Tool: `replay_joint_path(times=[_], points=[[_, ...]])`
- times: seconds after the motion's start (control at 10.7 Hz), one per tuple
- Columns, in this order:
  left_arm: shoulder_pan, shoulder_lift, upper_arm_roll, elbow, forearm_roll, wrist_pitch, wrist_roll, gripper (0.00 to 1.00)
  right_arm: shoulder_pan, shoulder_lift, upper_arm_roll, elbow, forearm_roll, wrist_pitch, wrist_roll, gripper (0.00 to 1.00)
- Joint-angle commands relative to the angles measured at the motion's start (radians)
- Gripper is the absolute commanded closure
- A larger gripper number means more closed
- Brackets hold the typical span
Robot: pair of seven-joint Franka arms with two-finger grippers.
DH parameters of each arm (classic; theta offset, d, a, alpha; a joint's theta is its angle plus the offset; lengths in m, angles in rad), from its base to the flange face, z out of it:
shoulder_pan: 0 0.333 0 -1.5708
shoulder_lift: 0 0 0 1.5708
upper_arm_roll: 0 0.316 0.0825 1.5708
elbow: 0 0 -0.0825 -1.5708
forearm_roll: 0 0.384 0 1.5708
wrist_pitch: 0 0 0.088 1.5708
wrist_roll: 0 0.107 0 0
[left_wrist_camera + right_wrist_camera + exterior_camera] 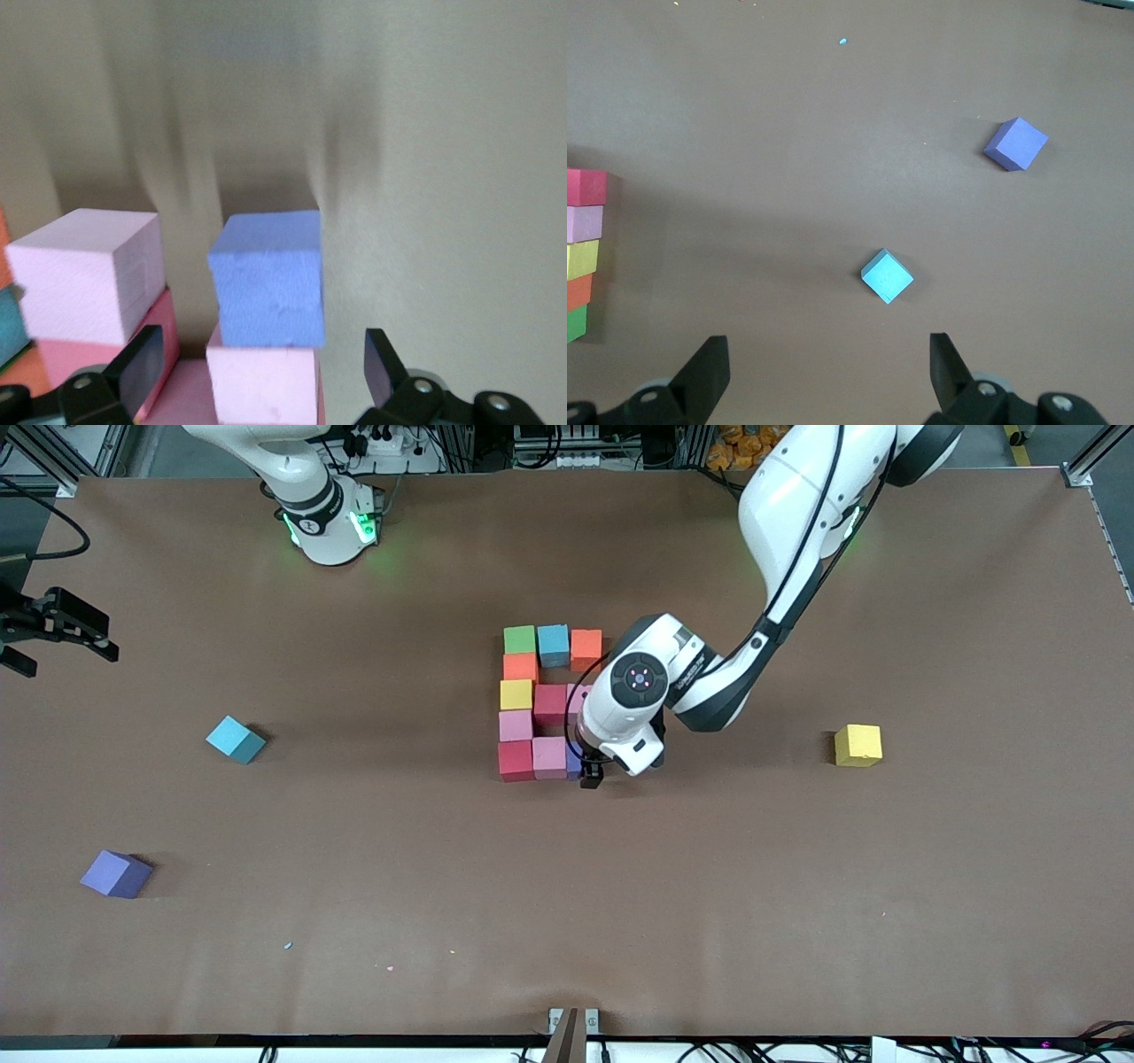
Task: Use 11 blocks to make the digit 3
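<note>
The brown surface carries the digit 3, the landmark here, nearly built at its middle. The left end effector sits low over the figure's nearest row, fingers spread, straddling the purple block just set at that row's end beside a pink block. The sound move is probably a straight lift, so neither finger drags the cube askew. Toward the right arm's end from the figure, the right end effector waits, spread, above loose blue and purple blocks.
</note>
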Motion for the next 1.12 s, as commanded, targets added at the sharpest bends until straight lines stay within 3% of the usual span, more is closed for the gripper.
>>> replay_joint_path(times=[0.0, 0.65, 1.03], points=[[0.012, -0.080, 0.001, -0.020, -0.005, -0.053, 0.062, 0.00, -0.014, 0.014, 0.012, 0.028, -0.014, -0.020, 0.004, 0.00], [0.139, -0.291, 0.008, -0.017, -0.002, -0.257, 0.486, 0.00, -0.013, 0.014, 0.012, 0.029, -0.016, -0.028, 0.001, 0.00], [0.202, -0.358, 0.008, -0.015, 0.013, -0.349, 0.671, 0.00, -0.014, 0.014, 0.010, 0.029, -0.016, -0.032, 0.000, 0.00]])
